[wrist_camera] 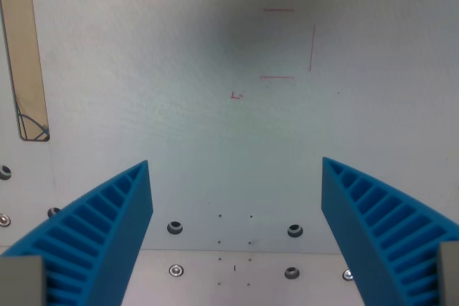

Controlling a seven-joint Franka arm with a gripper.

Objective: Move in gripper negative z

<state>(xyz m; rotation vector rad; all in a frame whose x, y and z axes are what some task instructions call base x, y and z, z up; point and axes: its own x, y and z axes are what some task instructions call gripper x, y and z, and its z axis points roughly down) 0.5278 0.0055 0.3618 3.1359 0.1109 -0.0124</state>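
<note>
My gripper point(235, 166) is open and empty, with two blue ribbed fingers point(107, 227) rising from the bottom corners of the wrist view, one at the left and one at the right point(380, 220). Between and beyond them lies a pale grey-white flat surface point(179, 105). Thin red lines point(287, 41) form a partial rectangle drawn on it near the top centre, with a small red mark point(237, 95) just below left. Nothing is between the fingers.
A tan slot-shaped opening point(25, 55) runs along the wrist view's left edge. A metal plate edge with several bolts point(174, 228) and small holes lies at the bottom between the fingers. A soft dark shadow sits near the red lines.
</note>
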